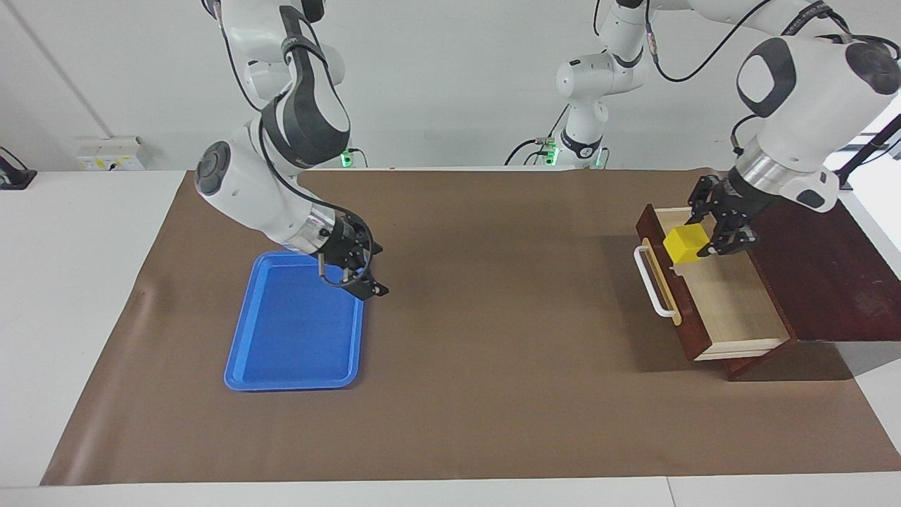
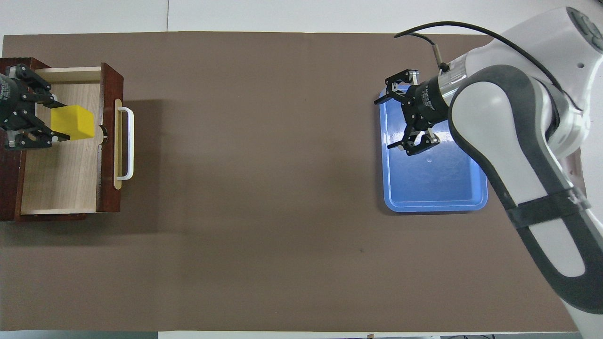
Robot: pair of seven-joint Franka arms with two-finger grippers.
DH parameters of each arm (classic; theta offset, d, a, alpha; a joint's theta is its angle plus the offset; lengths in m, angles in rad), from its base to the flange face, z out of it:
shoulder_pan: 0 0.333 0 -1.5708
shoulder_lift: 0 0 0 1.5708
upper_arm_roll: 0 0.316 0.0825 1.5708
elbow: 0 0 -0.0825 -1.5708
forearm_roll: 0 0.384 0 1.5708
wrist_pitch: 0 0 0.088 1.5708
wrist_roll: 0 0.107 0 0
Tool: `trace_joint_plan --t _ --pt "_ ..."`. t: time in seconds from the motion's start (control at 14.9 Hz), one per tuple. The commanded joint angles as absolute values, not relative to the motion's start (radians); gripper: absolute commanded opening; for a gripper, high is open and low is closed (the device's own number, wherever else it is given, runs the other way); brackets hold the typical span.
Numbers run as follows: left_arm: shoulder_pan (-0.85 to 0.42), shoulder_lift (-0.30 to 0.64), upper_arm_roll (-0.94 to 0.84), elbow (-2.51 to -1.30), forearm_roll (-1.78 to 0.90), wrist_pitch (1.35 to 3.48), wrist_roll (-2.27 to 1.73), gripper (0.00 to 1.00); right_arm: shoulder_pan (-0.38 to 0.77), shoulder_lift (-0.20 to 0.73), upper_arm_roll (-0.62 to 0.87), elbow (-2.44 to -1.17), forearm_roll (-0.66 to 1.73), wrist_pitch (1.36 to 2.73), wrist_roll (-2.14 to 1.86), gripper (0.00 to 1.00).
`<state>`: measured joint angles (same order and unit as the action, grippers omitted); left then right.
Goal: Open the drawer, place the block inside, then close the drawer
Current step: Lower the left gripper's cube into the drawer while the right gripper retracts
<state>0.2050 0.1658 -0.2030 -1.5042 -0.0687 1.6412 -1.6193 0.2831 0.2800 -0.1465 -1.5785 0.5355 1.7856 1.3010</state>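
The drawer (image 1: 735, 303) stands pulled open at the left arm's end of the table, with its pale wood interior (image 2: 61, 174) showing and its white bar handle (image 1: 651, 282) facing the table's middle. My left gripper (image 1: 707, 236) is shut on the yellow block (image 1: 684, 243) and holds it over the drawer's interior, close to the drawer front. In the overhead view the block (image 2: 73, 122) sits between the left gripper's (image 2: 60, 120) fingers. My right gripper (image 1: 380, 269) is open and empty, and is moving over an edge of the blue tray (image 1: 295, 345).
The drawer's dark reddish-brown cabinet (image 1: 823, 282) stands at the table's end under the left arm. The flat blue tray (image 2: 438, 188) lies toward the right arm's end. A brown mat (image 1: 493, 317) covers the table.
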Motion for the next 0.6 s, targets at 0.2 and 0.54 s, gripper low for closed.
trace_joint_plan --t 0.2,0.54 --pt "0.291 0.147 -0.215 -1.578 -0.086 1.724 -1.545 0.0 0.163 0.128 -0.137 -1.621 0.348 1.589 0.876 1.0" --pt "0.298 0.149 -0.212 -1.692 -0.081 1.863 -1.5 0.0 0.147 0.043 -0.137 -1.623 0.158 1.543 0.527 1.0"
